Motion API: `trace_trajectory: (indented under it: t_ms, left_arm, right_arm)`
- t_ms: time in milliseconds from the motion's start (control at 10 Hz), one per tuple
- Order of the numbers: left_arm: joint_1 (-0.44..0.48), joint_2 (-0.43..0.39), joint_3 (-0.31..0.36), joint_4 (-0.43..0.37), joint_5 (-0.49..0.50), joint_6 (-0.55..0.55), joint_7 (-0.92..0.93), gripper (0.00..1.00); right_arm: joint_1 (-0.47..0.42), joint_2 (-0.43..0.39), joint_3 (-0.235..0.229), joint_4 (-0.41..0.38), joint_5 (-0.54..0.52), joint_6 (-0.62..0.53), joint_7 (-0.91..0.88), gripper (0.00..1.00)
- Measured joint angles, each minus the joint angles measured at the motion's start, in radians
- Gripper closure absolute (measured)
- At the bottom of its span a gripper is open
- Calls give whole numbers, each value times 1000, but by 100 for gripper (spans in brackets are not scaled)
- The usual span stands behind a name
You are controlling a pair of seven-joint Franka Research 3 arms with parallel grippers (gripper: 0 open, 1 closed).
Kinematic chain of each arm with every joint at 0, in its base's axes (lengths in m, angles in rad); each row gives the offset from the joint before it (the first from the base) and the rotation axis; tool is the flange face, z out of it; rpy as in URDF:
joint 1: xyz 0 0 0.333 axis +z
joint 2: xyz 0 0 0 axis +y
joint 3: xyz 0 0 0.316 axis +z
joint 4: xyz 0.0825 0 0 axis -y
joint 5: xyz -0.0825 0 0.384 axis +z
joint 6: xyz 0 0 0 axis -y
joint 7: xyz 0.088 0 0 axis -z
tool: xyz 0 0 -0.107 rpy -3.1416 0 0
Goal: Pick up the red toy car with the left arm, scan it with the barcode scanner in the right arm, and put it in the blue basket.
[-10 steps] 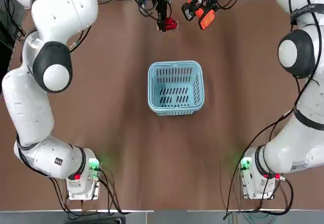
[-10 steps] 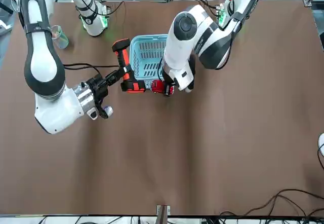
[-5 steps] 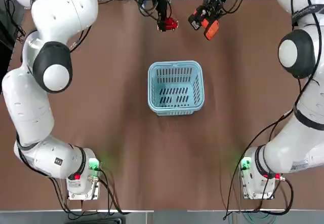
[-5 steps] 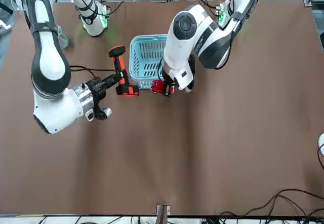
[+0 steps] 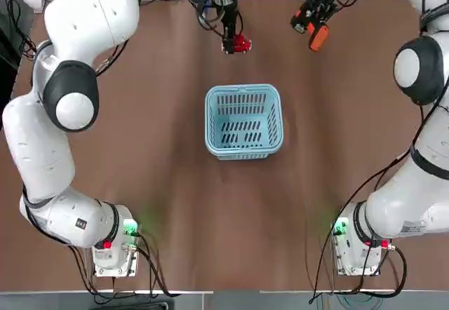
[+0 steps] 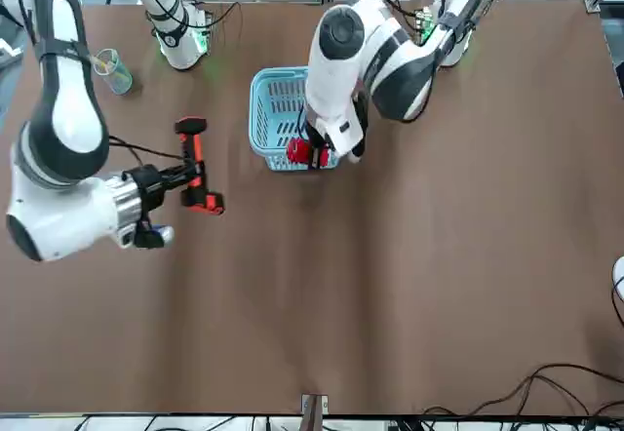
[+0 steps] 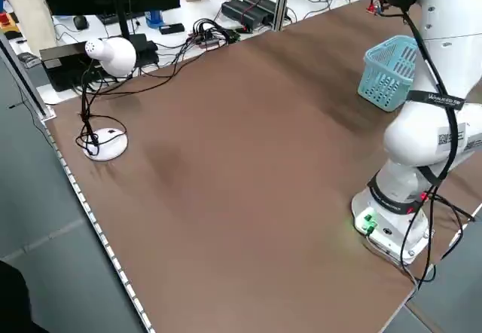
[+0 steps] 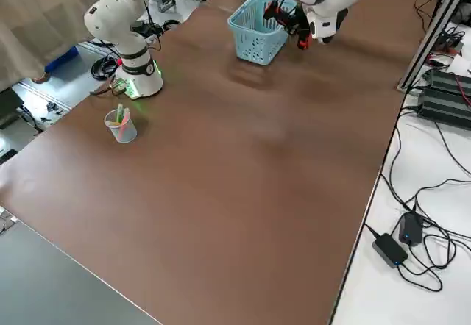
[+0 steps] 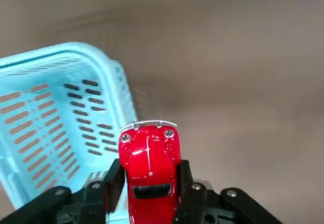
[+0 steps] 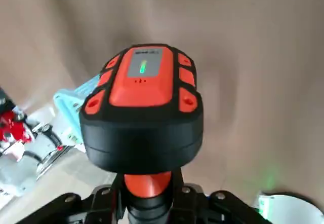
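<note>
Left gripper (image 5: 231,40), clamped on the red toy car (image 5: 239,43), hangs at 12 o'clock from the blue basket (image 5: 243,121), just outside its far rim; right gripper (image 6: 166,179) grips the barcode scanner (image 6: 195,166), well apart.

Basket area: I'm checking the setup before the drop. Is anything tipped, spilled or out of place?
Nothing stands out. The basket sits upright and empty on the table. The left gripper holds the car squarely, beside the basket's far rim. The right gripper holds the scanner, well off to the side.

White arms (image 5: 84,15), black joint bands
</note>
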Motion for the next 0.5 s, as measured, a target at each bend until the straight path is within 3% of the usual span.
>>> trace_trajectory:
  t_ms: [300,500]
  left_arm:
    - [-8,-31,-89,-119,35,-5,-95,52]
    - [-20,-36,-121,-189,43,2,-151,52]
  right_arm:
    - [-62,-18,-1,97,-224,0,0,63]
    - [-68,-33,1,113,-390,29,-3,63]
